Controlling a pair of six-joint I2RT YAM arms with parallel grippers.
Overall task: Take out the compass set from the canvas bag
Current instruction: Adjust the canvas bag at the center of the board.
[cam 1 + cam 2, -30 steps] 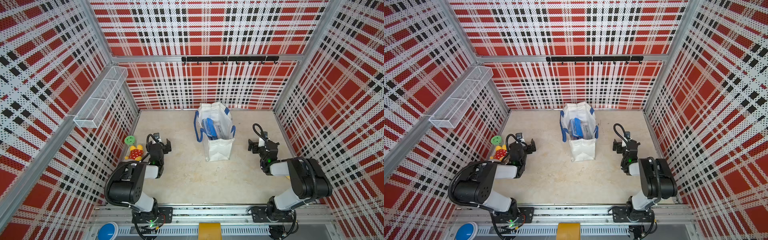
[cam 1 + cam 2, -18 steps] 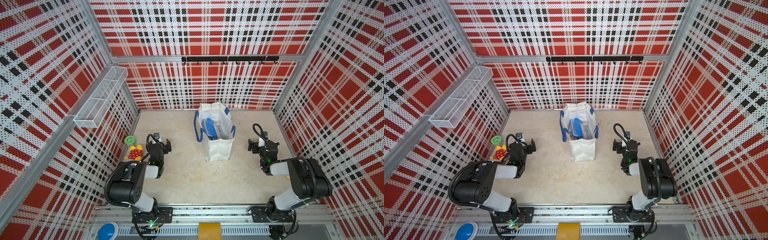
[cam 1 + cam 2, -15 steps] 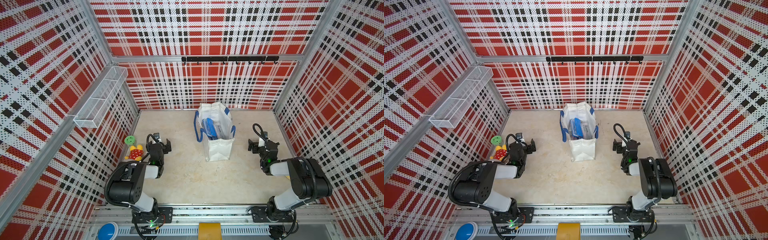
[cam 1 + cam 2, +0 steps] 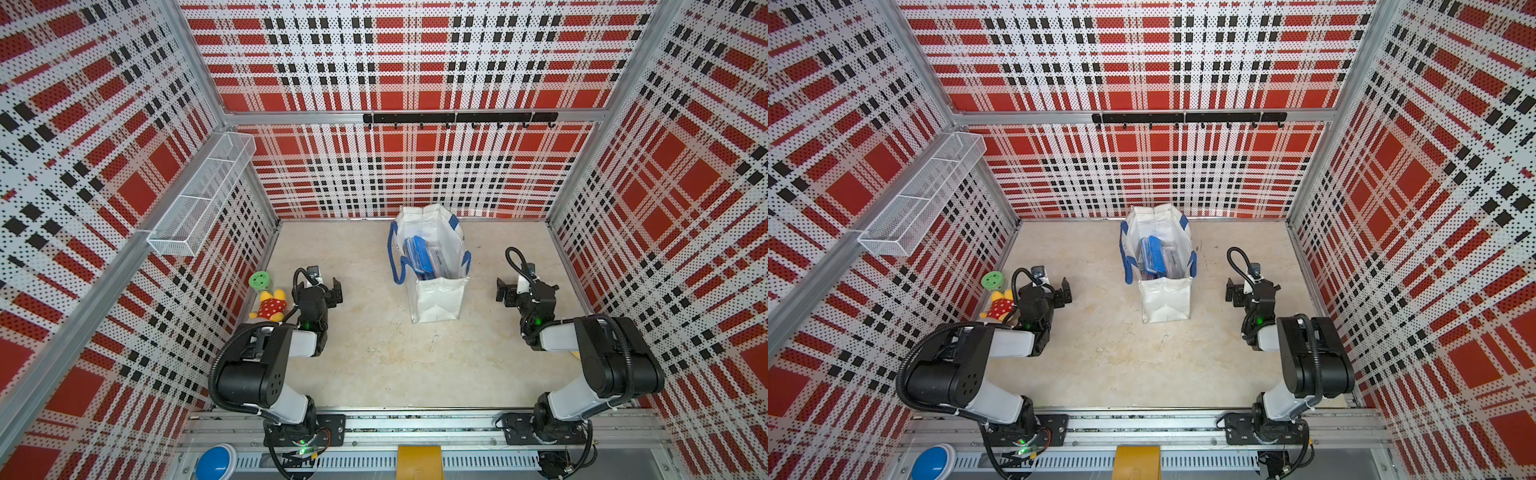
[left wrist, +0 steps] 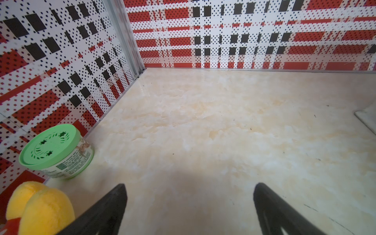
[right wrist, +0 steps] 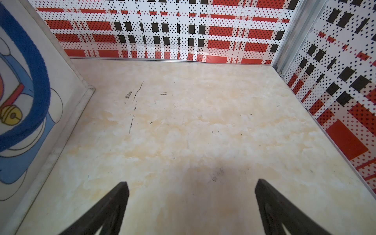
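While both arms sit low on the beige marbled surface point(image 4: 374, 365), we see the left end effector point(image 5: 190, 187) and right end effector point(image 6: 191, 184) spread wide, pinching nothing. White boxy canvas bag with blue strap handles point(image 4: 436, 299) stands upright between them, well apart from both, mouth open. Compass set not out yet: inside stand a flat blue plastic case point(image 4: 420, 259) and clearer cases on edge, packed together; we can't tell which is the compass set.

Risks, as we judge: bag is soft and unanchored, so a one-armed pull may drag or tip it; tight packing could make us pinch two cases or the wrong one; a slack blue handle point(image 4: 391, 257) could snag a finger on entry.

Only the top views look into the bag. Right wrist view gives its outer wall with a cartoon print point(image 6: 10, 114), unseen from above. Left wrist view catches just a bag corner, plus a green-lidded round tub point(image 5: 55, 150) and yellow plush toy point(image 5: 40, 207) by the wall.
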